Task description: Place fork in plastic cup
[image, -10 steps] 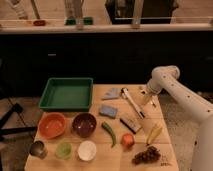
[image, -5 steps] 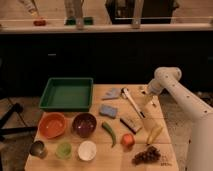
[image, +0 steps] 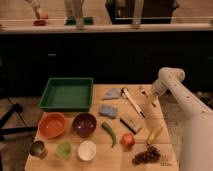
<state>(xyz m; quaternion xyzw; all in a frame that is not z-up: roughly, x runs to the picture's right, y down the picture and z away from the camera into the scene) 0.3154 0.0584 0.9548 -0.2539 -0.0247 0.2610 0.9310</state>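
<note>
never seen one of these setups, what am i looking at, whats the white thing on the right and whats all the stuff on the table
This is a single camera view looking down on a wooden table. Where the camera is mounted isn't known.

The white thing on the right is a robot arm. It bends over the table's far right corner. Its gripper, the two-finger clamp at its tip, hangs low there, close to a small silvery fork. It is open and holds nothing.

On the table are a green tray, an orange bowl and a dark bowl. In front of them is a row of three: a metal cup, a pale green plastic cup and a white cup. Further right lie a blue sponge, a long white-handled utensil, a green pepper and grapes.
</note>
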